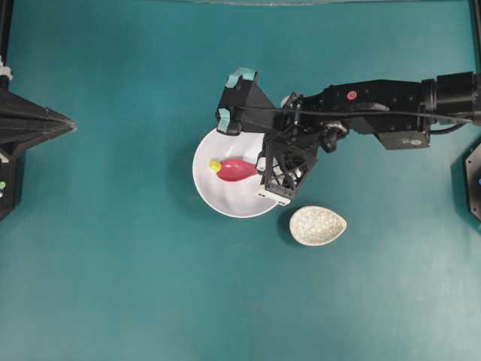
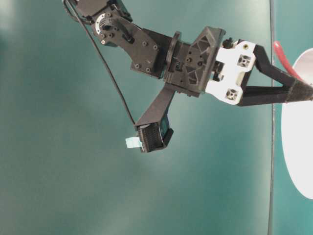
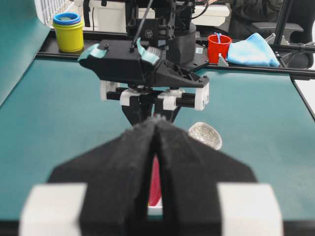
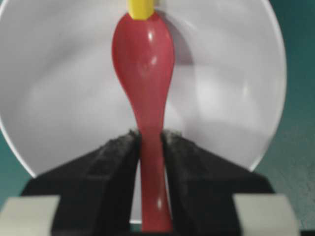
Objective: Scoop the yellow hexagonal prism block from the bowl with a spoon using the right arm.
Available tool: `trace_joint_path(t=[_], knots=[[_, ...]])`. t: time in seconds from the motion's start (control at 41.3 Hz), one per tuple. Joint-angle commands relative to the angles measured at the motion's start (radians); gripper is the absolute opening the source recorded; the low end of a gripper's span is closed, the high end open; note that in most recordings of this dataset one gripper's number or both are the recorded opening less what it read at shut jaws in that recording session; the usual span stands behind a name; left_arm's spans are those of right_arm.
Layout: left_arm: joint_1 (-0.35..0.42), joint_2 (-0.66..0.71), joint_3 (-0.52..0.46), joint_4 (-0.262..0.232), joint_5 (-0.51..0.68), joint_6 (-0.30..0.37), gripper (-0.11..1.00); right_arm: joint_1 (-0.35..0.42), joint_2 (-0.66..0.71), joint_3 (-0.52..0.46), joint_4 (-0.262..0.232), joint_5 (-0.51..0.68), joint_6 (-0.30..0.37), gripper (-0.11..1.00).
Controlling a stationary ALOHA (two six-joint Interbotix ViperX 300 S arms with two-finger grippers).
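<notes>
The white bowl (image 1: 225, 197) sits mid-table. My right gripper (image 4: 150, 135) is shut on the straight handle of the red-pink spoon (image 4: 142, 54), whose oval head lies inside the bowl (image 4: 231, 73). The yellow hexagonal prism block (image 4: 141, 9) sits right at the tip of the spoon head, touching it. Overhead, the block (image 1: 215, 165) is just left of the spoon (image 1: 237, 169), and the right gripper (image 1: 261, 167) reaches in from the right. My left gripper (image 3: 157, 120) is shut and empty, pointing at the bowl from the table's left edge (image 1: 68, 124).
A small speckled beige dish (image 1: 318, 226) stands just right of the bowl's near side. In the left wrist view, stacked yellow cups (image 3: 69, 32), a red cup (image 3: 219, 46) and a blue cloth (image 3: 253, 49) lie beyond the table's far edge.
</notes>
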Motion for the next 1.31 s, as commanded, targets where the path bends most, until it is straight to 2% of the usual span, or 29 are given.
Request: trace_joint_path(t=[0.0, 1.284], knots=[[0.002, 0.006, -0.029, 0.003, -0.005, 0.002, 0.00, -0.005, -0.014, -0.026, 0.003, -0.006, 0.000, 0.24], [0.002, 0.002, -0.031, 0.005, -0.005, 0.000, 0.00, -0.005, 0.006, -0.017, 0.002, -0.040, 0.000, 0.24]])
